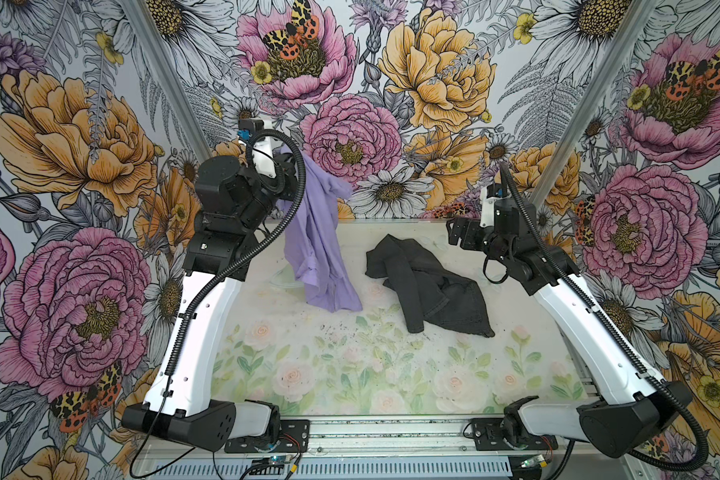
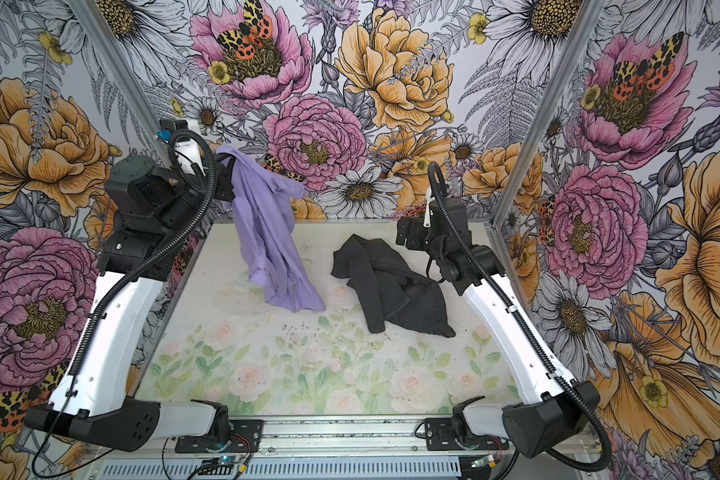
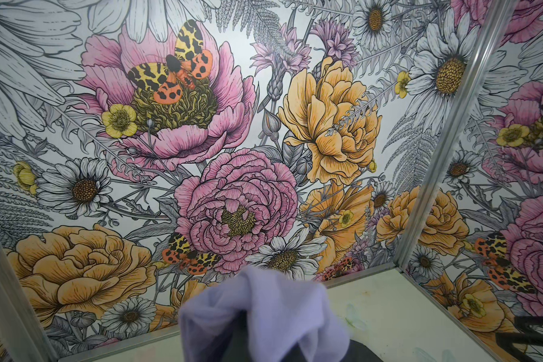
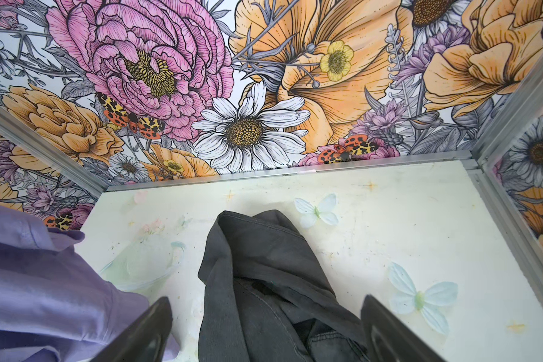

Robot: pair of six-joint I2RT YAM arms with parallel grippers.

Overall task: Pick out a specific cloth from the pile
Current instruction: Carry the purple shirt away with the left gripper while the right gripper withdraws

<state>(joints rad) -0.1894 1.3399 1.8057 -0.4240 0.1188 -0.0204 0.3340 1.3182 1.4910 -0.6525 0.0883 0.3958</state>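
Observation:
The lavender cloth (image 1: 321, 232) (image 2: 267, 232) hangs from my left gripper (image 1: 285, 163) (image 2: 225, 166), which is raised at the back left and shut on the cloth's top. Its lower end reaches the table. In the left wrist view the cloth (image 3: 264, 307) covers the jaws. The pile is split: the charcoal-black garment (image 1: 429, 286) (image 2: 391, 286) lies crumpled alone on the table, right of the cloth. My right gripper (image 1: 458, 235) (image 2: 406, 235) (image 4: 267, 299) hovers open above that garment's far end (image 4: 264, 266), holding nothing. The lavender cloth (image 4: 29, 282) shows off to one side there.
The table (image 1: 350, 374) has a pale floral print with dark specks near its middle. Flowered walls with metal posts (image 1: 171, 83) close in the back and both sides. The arm bases sit on a rail (image 1: 391, 432) along the front edge.

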